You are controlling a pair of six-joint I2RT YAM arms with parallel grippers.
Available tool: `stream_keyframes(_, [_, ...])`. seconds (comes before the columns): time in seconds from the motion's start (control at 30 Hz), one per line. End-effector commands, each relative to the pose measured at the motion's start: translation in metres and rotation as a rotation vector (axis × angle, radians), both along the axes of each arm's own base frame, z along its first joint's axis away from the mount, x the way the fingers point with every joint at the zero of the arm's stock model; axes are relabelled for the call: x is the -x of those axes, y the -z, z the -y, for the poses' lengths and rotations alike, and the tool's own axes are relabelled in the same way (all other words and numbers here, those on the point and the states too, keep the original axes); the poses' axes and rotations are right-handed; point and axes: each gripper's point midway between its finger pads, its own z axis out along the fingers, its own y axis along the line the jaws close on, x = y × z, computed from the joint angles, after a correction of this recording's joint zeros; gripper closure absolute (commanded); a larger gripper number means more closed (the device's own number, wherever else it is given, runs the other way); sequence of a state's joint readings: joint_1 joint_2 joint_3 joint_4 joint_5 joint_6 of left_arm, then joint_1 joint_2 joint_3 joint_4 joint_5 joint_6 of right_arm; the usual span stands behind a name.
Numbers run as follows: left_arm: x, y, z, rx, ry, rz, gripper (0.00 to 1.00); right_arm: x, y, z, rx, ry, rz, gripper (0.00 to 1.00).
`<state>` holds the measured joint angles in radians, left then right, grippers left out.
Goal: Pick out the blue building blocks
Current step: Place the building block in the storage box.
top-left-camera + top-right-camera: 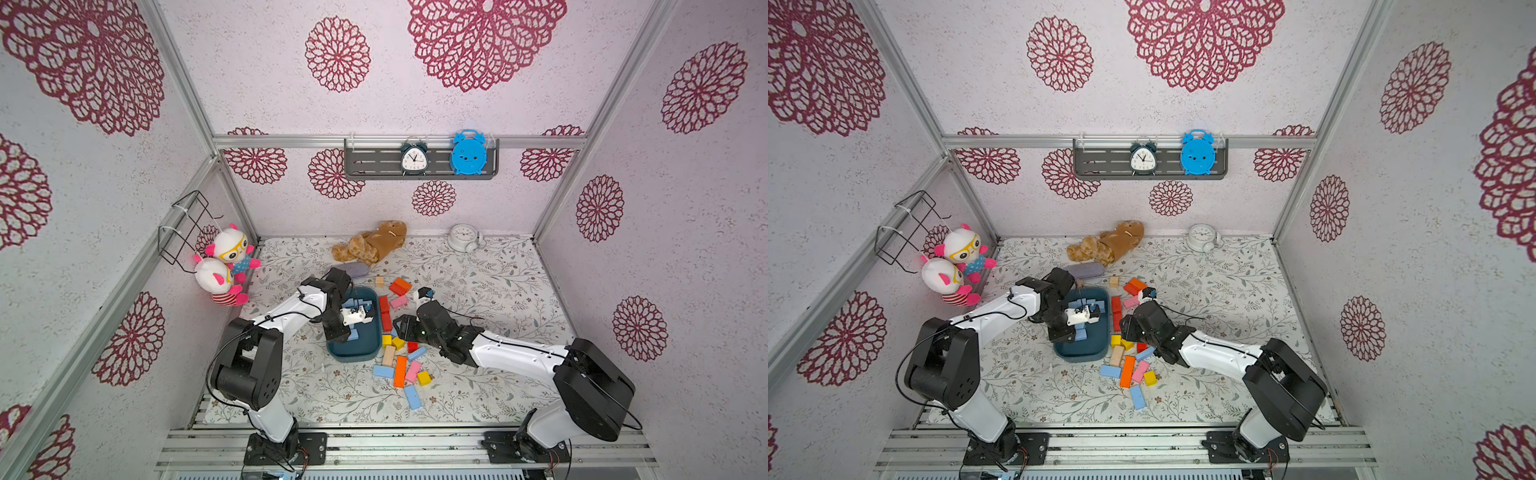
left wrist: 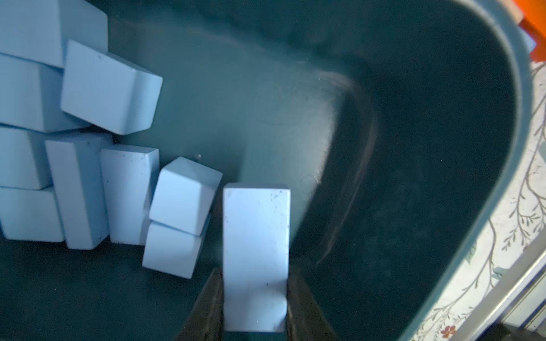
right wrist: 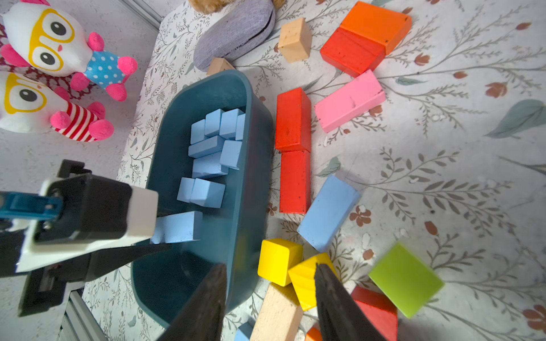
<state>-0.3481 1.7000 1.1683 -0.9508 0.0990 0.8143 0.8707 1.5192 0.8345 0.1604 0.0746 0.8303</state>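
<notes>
1 light-blue bar [image 2: 255, 236] is pinched in the narrowly closed left gripper [image 2: 255, 274] low inside the teal tray [image 2: 443, 147], best released gently beside the blue blocks [image 2: 127, 192] gathered there, while the half-open right gripper [image 3: 270, 267] is seen empty just outside the tray.

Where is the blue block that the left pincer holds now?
In the left wrist view, the held blue block is inside the dark teal tray on the robot's left, beside the piled blue blocks.
</notes>
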Motion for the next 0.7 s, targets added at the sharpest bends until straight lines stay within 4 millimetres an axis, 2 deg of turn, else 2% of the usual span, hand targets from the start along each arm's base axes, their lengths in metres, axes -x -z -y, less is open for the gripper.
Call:
stream_keyframes(0.0, [-0.005,0.007,-0.001,-0.014,-0.002,0.012,0.68,-0.005,-0.016,-0.008,-0.020,-0.015,0.045,0.48])
stream_keyframes(0.17, [-0.005,0.008,-0.007,-0.048,0.004,0.020,0.62,-0.004,-0.017,-0.006,-0.020,-0.010,0.050,0.48])
stream_keyframes(0.3, [-0.010,0.002,-0.009,-0.057,-0.001,0.045,0.43,-0.004,-0.017,-0.004,-0.017,-0.005,0.049,0.48])
stream_keyframes(0.37, [-0.011,-0.004,-0.008,-0.047,-0.008,0.052,0.40,-0.003,-0.017,-0.002,-0.015,0.000,0.050,0.48])
stream_keyframes(0.47, [-0.014,-0.019,0.004,0.021,-0.050,0.057,0.38,-0.002,-0.019,0.001,-0.014,0.004,0.052,0.48])
stream_keyframes(0.67, [-0.022,-0.059,0.040,0.254,-0.173,0.068,0.35,0.000,-0.023,0.009,0.002,0.016,0.062,0.48])
